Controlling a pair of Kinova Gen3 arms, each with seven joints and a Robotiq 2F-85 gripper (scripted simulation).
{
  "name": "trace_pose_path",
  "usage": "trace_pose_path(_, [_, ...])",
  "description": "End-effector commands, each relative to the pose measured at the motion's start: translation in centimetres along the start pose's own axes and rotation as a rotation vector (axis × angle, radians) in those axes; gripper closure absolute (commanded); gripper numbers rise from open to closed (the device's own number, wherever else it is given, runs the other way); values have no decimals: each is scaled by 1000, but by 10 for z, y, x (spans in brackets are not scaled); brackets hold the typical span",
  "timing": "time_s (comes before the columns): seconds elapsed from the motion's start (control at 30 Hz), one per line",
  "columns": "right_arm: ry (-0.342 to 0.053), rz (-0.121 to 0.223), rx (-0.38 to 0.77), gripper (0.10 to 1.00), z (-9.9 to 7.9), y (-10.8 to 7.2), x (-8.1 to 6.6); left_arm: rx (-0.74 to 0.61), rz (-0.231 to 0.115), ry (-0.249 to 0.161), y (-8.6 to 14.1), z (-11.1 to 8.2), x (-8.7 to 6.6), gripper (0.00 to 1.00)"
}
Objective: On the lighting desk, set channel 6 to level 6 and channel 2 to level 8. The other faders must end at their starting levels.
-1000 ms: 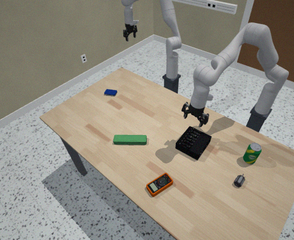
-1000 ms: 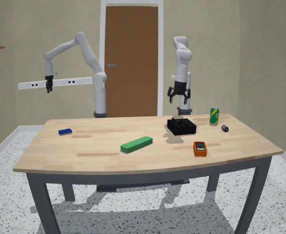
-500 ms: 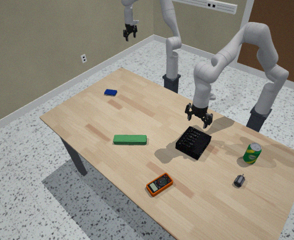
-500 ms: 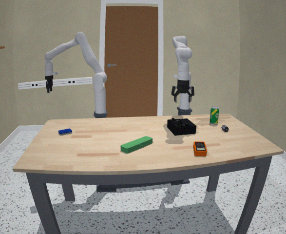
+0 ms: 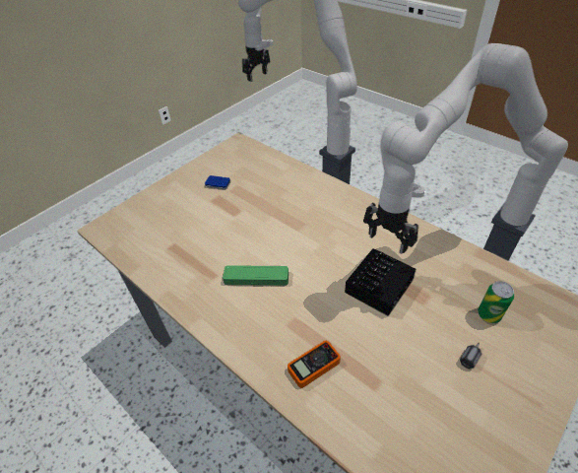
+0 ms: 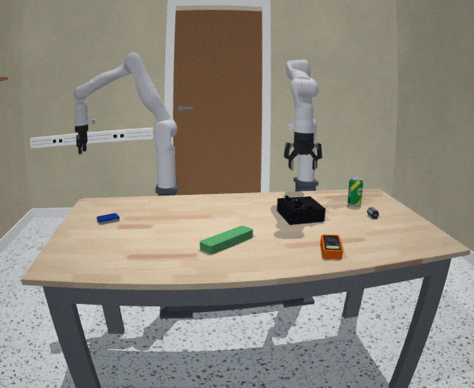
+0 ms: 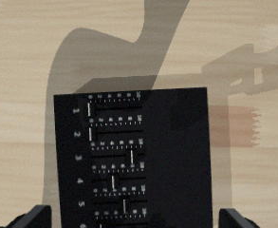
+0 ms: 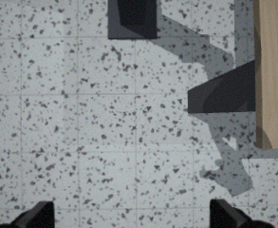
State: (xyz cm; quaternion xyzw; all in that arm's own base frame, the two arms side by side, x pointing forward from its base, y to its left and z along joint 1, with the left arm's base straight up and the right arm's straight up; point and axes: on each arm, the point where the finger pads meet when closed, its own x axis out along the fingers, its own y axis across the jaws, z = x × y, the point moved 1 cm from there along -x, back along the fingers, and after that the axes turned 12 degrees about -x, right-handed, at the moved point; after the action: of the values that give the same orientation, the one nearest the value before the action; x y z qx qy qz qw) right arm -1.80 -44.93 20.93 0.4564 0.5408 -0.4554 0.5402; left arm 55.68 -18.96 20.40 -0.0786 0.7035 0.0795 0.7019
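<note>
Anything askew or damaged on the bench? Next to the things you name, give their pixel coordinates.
Nothing looks damaged or spilled. One mild oddity: the small dark motor point(image 5: 470, 357) point(image 6: 372, 212) lies on its side, shaft out. The soda can point(image 5: 495, 302) point(image 6: 354, 191) stands upright; the lighting desk point(image 5: 380, 281) point(image 6: 300, 209) point(image 7: 176, 157) sits flat.

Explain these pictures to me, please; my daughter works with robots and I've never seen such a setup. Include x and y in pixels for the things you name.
Two jointed arms stand behind a wooden table point(image 5: 202, 315) point(image 6: 165, 267). Two pictures show the room, from above and from the front; the others come from cameras on each arm's wrist.

The left gripper point(image 5: 390, 238) point(image 6: 303, 162) hangs open above a black lighting desk point(image 5: 380, 280) point(image 6: 301, 210) point(image 7: 176, 157) with numbered sliders. The right gripper point(image 5: 255, 68) point(image 6: 81, 148), also open, is off the table's side, its camera seeing mostly floor.

Also on the table: a green bar, an orange meter, a drink can, a small dark cylinder and a blue object. Neither gripper holds anything.
</note>
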Motion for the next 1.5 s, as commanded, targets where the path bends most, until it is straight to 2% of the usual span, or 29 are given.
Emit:
trace_pose_path(0.0, [-2, -1, 0, 99, 0, 0, -1, 5, -1, -2, -1, 0, -1, 1])
trace_pose_path(0.3, [-2, -1, 0, 99, 0, 0, -1, 71, -2, -1, -4, 0, 3, 1])
trace_pose_path(0.47, [-2, -1, 0, 99, 0, 0, -1, 177, -3, 1, -10, 0, 8, 1])
trace_pose_path(0.67, [-2, -1, 0, 99, 0, 0, -1, 369, -7, 3, -20, -1, 18, 1])
trace_pose_path(0.73, [-2, -1, 0, 99, 0, 0, -1, 369, -7, 3, -20, -1, 18, 1])
trace_pose_path(1.23, [-2, -1, 0, 99, 0, 0, -1, 1001, -35, -4, -56, -6, 47, 1])
trace_pose_path(1.3, [-2, -1, 0, 99, 0, 0, -1, 1001, -35, -4, -56, -6, 47, 1])
trace_pose_path(1.47, [-2, -1, 0, 99, 0, 0, -1, 1192, -47, -12, -68, -8, 55, 1])
